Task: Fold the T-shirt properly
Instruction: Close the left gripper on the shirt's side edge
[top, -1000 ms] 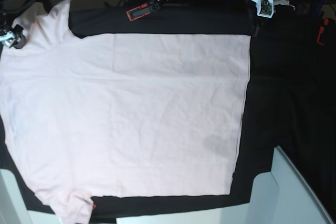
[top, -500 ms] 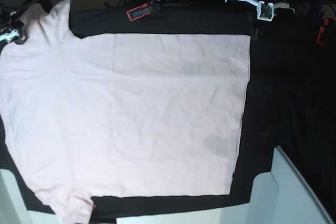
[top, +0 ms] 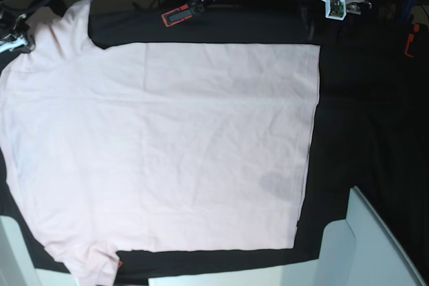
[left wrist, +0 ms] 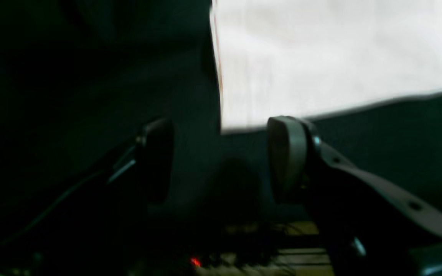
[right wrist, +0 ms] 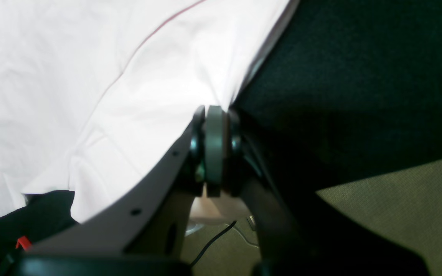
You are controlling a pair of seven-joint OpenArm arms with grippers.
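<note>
Left fingers [left wrist: 221, 161]: parted, holding nothing, just off the T-shirt [top: 161, 152] hem corner at 12 o'clock in the wrist view. Right fingers [right wrist: 214, 147]: pressed together, pinching the T-shirt edge at its sleeve end. T-shirt: pale pink, plain side up, spread flat on the black-covered table [top: 362, 125], lightly creased.

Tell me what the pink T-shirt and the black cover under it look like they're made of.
T-shirt: probably thin cotton jersey, matte, judging by its soft creases and stitched hem. Black table cloth: seems a matte woven fabric, with faint grain showing in the right wrist view.
</note>
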